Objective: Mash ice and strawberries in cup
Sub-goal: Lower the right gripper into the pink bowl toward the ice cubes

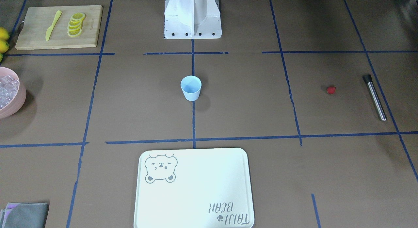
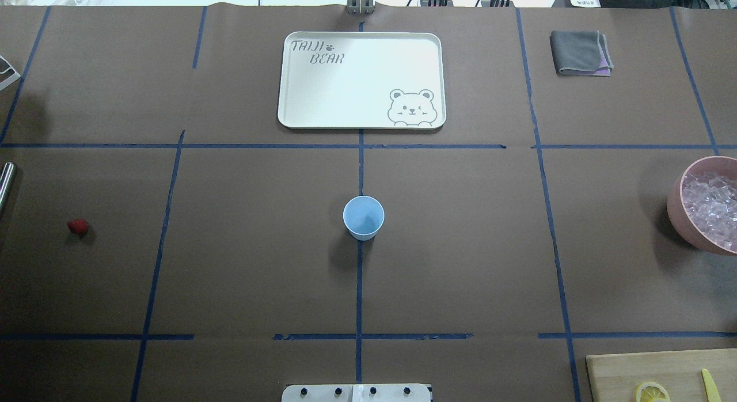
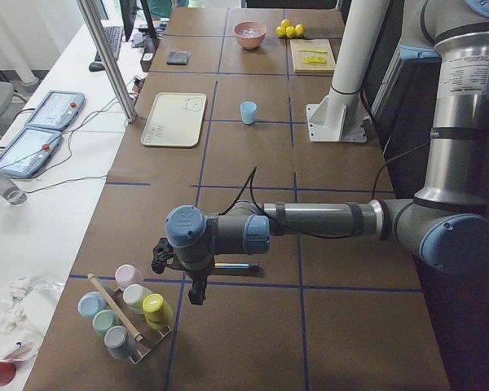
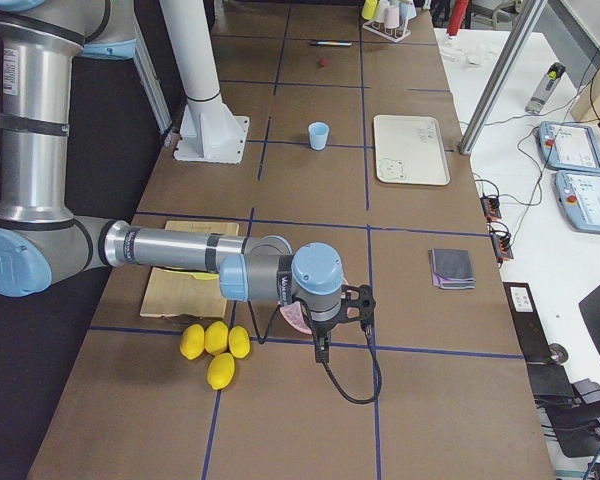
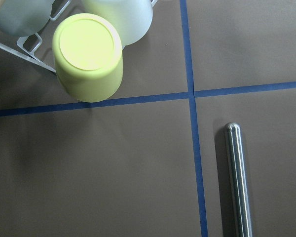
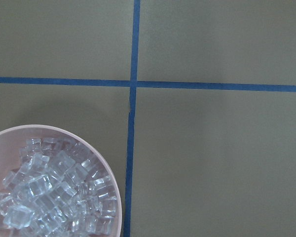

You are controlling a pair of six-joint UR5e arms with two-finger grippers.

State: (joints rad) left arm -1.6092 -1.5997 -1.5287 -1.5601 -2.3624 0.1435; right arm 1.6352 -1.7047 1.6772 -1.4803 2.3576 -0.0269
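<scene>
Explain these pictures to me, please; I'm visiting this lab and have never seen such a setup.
It is a robot with two arms at a brown table. Two pictures look down on the table from opposite sides, two look along it from its ends, and two come from cameras on the wrists. The left arm hovers near a rack of coloured cups and a metal rod; the right arm hovers by a pink bowl of ice and some lemons. In the middle stands an empty blue cup; a strawberry lies alone off to one side. Also there: a white tray, a cutting board with lemon slices and a yellow knife, a grey cloth. Nothing appears to be held.
</scene>
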